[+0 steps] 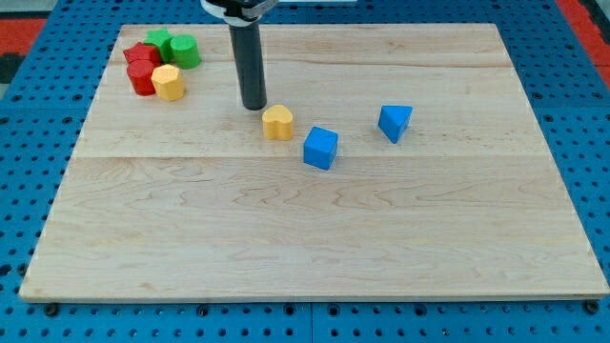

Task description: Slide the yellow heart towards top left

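Note:
The yellow heart [278, 123] lies on the wooden board a little left of centre, in the upper half. My tip [254, 106] stands just to the heart's upper left, very close to it; I cannot tell whether they touch. The rod rises straight up to the view's top.
A blue cube [321, 148] lies right below the heart's right side, and a blue triangular block [395, 122] lies farther right. At the top left sits a cluster: a yellow block [169, 83], two red blocks [142, 67], and two green blocks [177, 48]. The board's top edge [381, 27] is near.

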Robot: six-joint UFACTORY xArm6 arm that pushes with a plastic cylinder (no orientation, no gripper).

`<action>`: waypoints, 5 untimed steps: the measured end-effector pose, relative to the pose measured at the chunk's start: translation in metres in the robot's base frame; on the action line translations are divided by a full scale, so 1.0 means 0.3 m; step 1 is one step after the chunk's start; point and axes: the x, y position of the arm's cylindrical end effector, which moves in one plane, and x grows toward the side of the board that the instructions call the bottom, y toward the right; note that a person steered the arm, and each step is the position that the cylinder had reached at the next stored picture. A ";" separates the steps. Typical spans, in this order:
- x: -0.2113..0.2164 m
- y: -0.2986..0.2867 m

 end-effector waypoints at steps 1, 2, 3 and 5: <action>-0.013 0.257; 0.151 0.380; 0.184 0.062; -0.087 -0.299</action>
